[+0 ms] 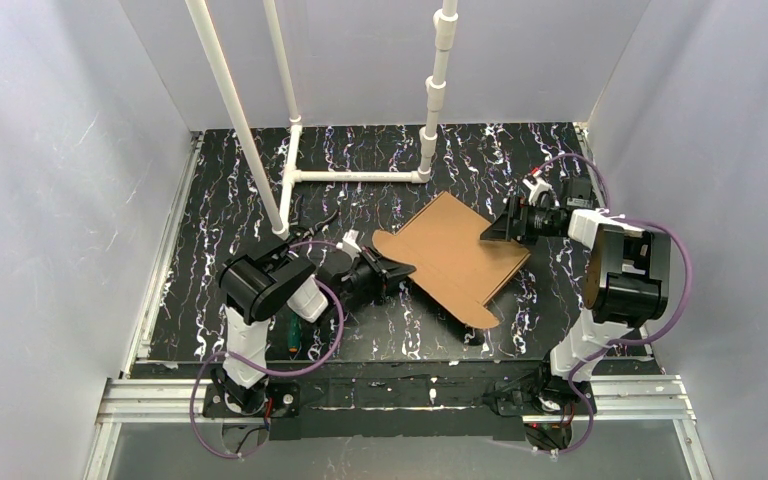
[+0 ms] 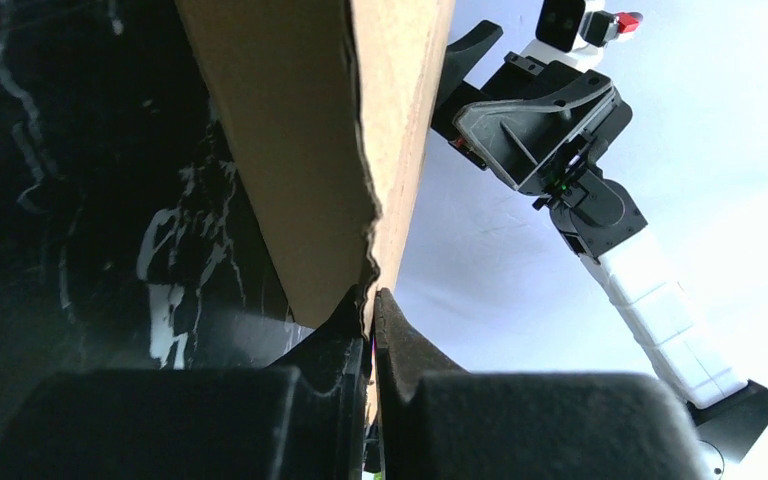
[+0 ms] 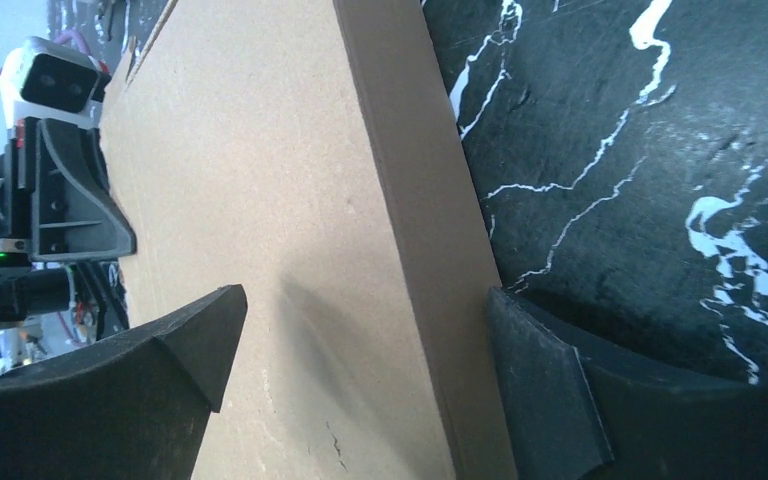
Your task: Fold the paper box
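Observation:
The paper box [image 1: 450, 255] is a shallow brown cardboard box with side walls and a flap sticking out, lying skewed on the black marbled table and lifted a little at its left corner. My left gripper [image 1: 400, 272] is shut on that left flap's edge. In the left wrist view both pads pinch the thin cardboard edge [image 2: 300, 150] at the left gripper's [image 2: 372, 300] tips. My right gripper [image 1: 495, 232] stands open at the box's right corner. In the right wrist view its fingers [image 3: 195, 340] straddle the cardboard's edge [image 3: 280, 200] without touching it, the right gripper [image 3: 360, 350] wide apart.
A white pipe frame [image 1: 360, 175] stands at the back of the table, with slanted pipes rising on the left. A green-handled tool [image 1: 290, 335] lies beside the left arm's base. Grey walls close in on both sides.

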`<control>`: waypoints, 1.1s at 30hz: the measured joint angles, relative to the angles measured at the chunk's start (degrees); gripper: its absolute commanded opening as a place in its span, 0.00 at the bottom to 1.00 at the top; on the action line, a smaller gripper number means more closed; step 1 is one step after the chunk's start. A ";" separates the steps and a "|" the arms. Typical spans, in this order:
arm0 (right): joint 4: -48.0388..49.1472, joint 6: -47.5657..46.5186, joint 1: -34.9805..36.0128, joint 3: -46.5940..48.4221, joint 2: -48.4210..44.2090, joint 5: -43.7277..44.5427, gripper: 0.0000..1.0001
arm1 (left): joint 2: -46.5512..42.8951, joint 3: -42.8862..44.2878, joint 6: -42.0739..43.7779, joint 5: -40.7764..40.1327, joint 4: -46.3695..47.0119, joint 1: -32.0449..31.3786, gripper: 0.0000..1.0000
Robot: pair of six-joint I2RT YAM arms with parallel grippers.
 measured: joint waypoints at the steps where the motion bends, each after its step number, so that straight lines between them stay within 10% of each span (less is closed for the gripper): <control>1: 0.24 0.20 -0.02 0.00 0.31 -0.63 0.98 | 0.04 -0.52 -0.02 -0.17 0.52 0.00 0.00; 33: -6.49 -0.94 -4.72 -1.42 2.16 -7.93 0.98 | -0.07 -9.92 1.70 -0.87 9.40 0.02 0.00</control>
